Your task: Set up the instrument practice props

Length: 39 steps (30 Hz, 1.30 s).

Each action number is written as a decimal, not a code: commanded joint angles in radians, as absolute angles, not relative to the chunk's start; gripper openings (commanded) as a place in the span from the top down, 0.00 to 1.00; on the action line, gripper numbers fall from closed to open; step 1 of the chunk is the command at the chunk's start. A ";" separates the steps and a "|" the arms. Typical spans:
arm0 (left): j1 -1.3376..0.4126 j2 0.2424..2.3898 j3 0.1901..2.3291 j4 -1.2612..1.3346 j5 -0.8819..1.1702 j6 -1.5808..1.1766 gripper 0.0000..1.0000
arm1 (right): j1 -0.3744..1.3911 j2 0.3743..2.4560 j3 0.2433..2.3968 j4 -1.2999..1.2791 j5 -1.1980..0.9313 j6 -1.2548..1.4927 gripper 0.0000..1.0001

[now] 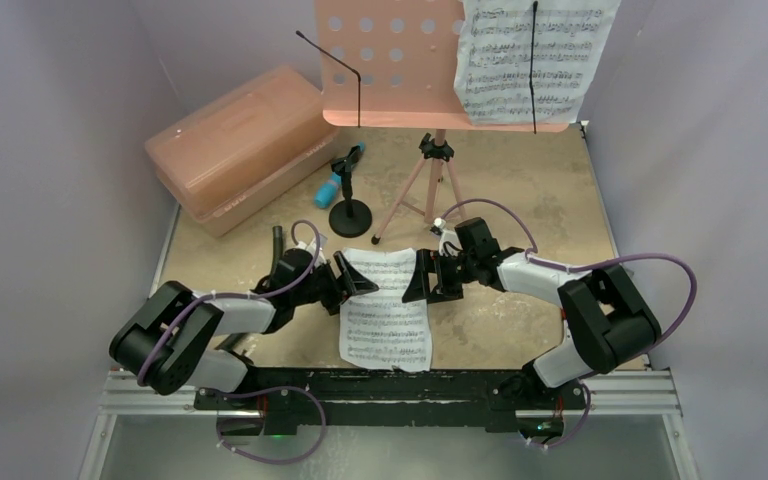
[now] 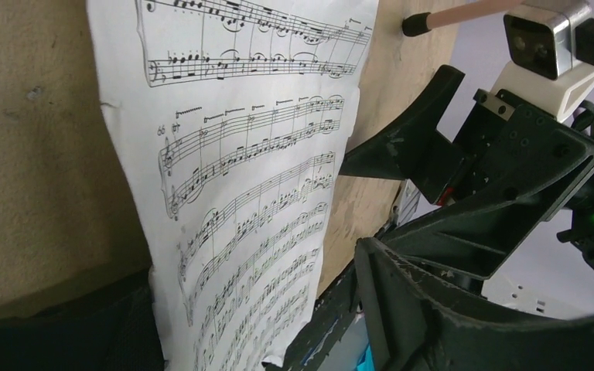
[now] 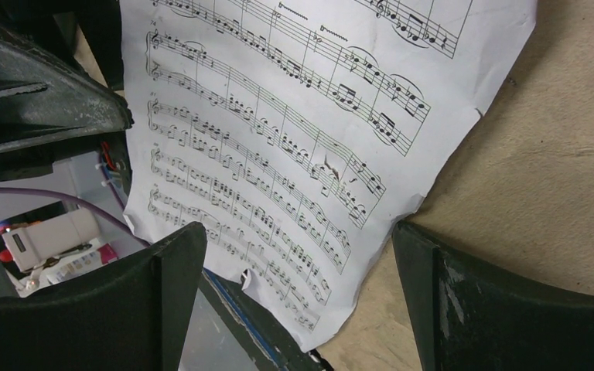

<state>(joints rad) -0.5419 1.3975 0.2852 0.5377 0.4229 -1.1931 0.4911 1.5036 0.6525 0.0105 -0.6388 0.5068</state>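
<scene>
Pale lavender walls (image 1: 50, 100) enclose a scuffed tan tabletop (image 1: 520, 180) — soft, even light

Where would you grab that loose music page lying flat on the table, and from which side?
The sheet-music page lies flat on the table, so a pinch from above would find little to grip. Its near end appears to lap over the table's front edge. Take it there, from the front, with one finger slipping underneath and the other on top.

We find one page (image 1: 385, 310) on the table (image 1: 520, 190) between left gripper (image 1: 345, 280) and right gripper (image 1: 425, 277), the stand (image 1: 392, 60) behind bearing another page (image 1: 530, 55), the seemingly empty mic stand (image 1: 350, 215) left of it, the case (image 1: 235, 145) leftmost.
</scene>
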 commanded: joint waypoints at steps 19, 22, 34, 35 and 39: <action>-0.546 1.042 0.369 0.286 0.232 -0.965 0.99 | 0.500 1.311 0.695 -0.030 -0.599 0.484 0.07; -0.546 0.978 0.380 0.245 0.206 -0.943 1.00 | 0.501 1.260 0.702 -0.038 -0.596 0.481 0.07; -0.546 0.755 0.513 0.104 0.097 -0.817 1.00 | 0.500 0.920 0.664 0.036 -0.486 0.489 0.06; -0.546 0.744 0.524 0.104 0.098 -0.806 1.00 | 0.501 0.890 0.657 0.053 -0.480 0.488 0.06; -0.545 0.709 0.579 0.107 0.126 -0.737 1.00 | 0.500 0.779 0.634 0.135 -0.455 0.478 0.06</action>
<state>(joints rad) -0.5438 0.7414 0.5007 0.0975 0.1223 -0.8356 0.4973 0.8677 0.6533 0.0227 -0.5049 0.5018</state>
